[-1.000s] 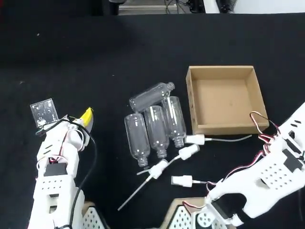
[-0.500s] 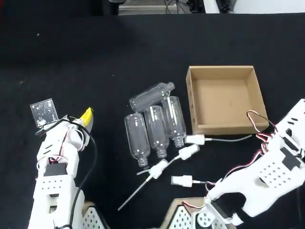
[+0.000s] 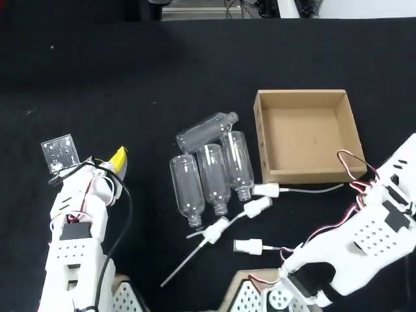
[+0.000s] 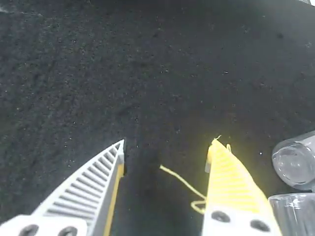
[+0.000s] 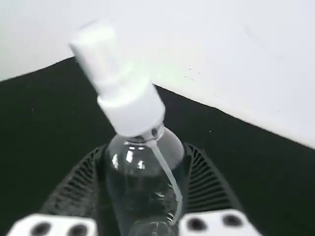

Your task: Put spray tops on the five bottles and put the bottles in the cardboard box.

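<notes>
Several clear bottles without tops (image 3: 213, 170) lie side by side at the table's middle, one more (image 3: 207, 130) slanted behind them. Several white spray tops (image 3: 257, 207) with dip tubes lie just in front of them. The cardboard box (image 3: 261, 140) stands to their right with nothing inside. My right gripper (image 5: 145, 164) is shut on a clear bottle (image 5: 140, 182) that carries a white spray top (image 5: 123, 93); the right arm (image 3: 364, 244) is at the lower right. My left gripper (image 4: 167, 147) (image 3: 112, 162) stands open over bare black cloth left of the bottles, two bottle bases (image 4: 295, 164) at its side.
A small square tag (image 3: 60, 151) is mounted on the left arm. The black cloth (image 3: 130, 78) stretches bare behind and left of the bottles. A white surface (image 5: 246, 59) rises beyond the table in the right wrist view.
The right arm has shifted slightly at the lower right. The left arm, the bottles, the spray tops and the box have not moved.
</notes>
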